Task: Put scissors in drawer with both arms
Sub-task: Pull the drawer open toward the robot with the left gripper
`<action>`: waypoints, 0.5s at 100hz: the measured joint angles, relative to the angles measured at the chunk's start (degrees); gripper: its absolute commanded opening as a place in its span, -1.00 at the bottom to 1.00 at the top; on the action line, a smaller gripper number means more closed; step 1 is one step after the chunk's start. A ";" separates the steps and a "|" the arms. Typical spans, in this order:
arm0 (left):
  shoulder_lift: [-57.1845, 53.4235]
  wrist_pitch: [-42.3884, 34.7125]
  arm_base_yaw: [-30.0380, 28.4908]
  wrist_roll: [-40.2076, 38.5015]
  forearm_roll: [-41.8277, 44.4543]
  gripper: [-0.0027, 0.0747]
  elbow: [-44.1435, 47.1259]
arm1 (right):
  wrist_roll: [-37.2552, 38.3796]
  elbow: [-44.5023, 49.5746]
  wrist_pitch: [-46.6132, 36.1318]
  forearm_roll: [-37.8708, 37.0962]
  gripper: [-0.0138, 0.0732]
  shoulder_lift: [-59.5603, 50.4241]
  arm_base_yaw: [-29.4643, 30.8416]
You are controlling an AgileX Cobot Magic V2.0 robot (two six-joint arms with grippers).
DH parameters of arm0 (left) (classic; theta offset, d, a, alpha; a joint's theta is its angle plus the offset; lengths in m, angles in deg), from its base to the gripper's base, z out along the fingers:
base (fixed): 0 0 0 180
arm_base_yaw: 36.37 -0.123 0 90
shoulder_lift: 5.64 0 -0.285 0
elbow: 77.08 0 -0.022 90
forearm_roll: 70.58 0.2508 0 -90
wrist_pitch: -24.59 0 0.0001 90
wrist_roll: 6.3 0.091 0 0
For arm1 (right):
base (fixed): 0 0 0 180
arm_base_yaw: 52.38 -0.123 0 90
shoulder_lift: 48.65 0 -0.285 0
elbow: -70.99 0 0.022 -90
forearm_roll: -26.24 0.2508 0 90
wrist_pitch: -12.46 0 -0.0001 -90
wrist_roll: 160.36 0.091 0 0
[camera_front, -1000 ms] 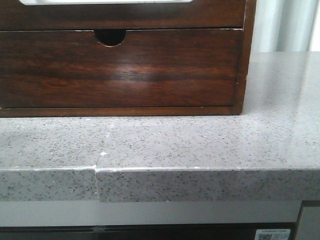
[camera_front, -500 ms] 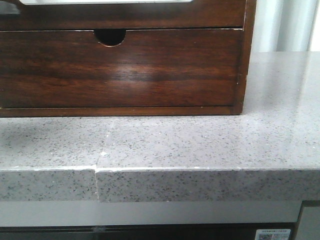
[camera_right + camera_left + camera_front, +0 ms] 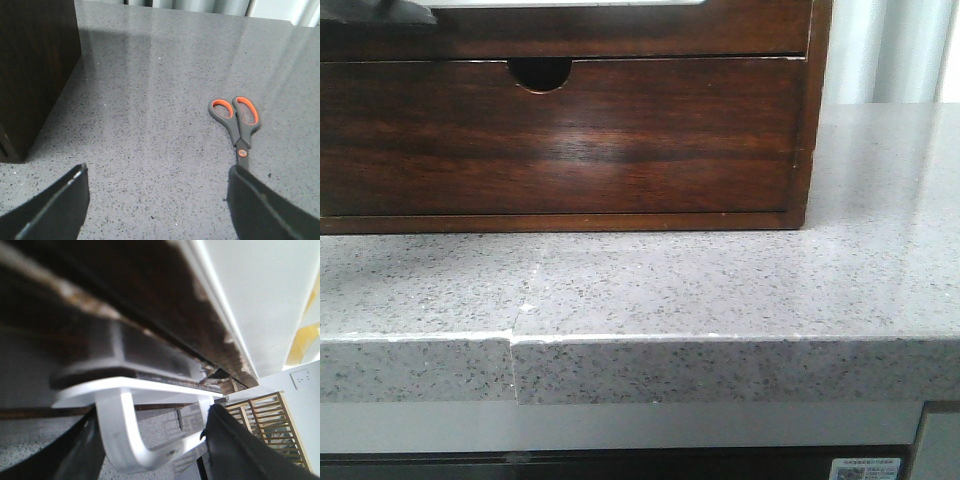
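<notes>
While the front view shows only a dark wooden cabinet [image 3: 620,120] standing on the speckled grey counter [image 3: 720,290] toward its far left side, the wrist views carry the detail. Cabinet's lower front has a half-round finger notch [image 3: 539,74] — that front sits flush, closed. Above it, cut off by the frame, is the drawer [image 3: 620,38]: a strip of reddish-brown wood with a white area along its top. A dark blurred shape shows at the cabinet's upper left; it cannot be identified from this view.

Left wrist view: left gripper [image 3: 152,440] has its two dark fingers [image 3: 240,450] spread on either side of a white U-shaped handle [image 3: 130,440], which hangs off a white plate under a dark wooden edge. Whether the pads touch the handle cannot be told — the view is too close and blurred.

Right wrist view: right gripper [image 3: 157,205] is held above the bare counter, fingers spread wide, holding nothing. Scissors [image 3: 237,122] — grey handles with orange-lined loops, blades closed — lie flat on the counter, well apart from the cabinet's side and toward the counter's right. Gripper is near the scissors but not touching them.
</notes>
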 measured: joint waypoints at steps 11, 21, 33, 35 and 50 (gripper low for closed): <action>0.13 0.00 0.00 0.12 0.00 0.05 -0.05 | 0.00 0.00 0.00 0.00 0.50 0.00 0.00; 0.13 0.26 -0.46 0.22 0.26 -0.10 -0.14 | 0.00 0.00 0.00 0.00 0.50 0.00 0.00; 0.13 0.36 -1.46 0.22 1.36 -0.36 -0.14 | 0.00 0.00 0.00 0.00 0.50 0.00 0.00; 0.13 0.36 -1.59 0.22 1.49 -0.40 -0.14 | 0.00 0.00 0.00 0.00 0.50 0.00 0.00; 0.13 0.95 -1.82 -1.23 1.23 -0.63 -0.03 | 0.00 0.00 0.00 0.00 0.50 0.00 0.00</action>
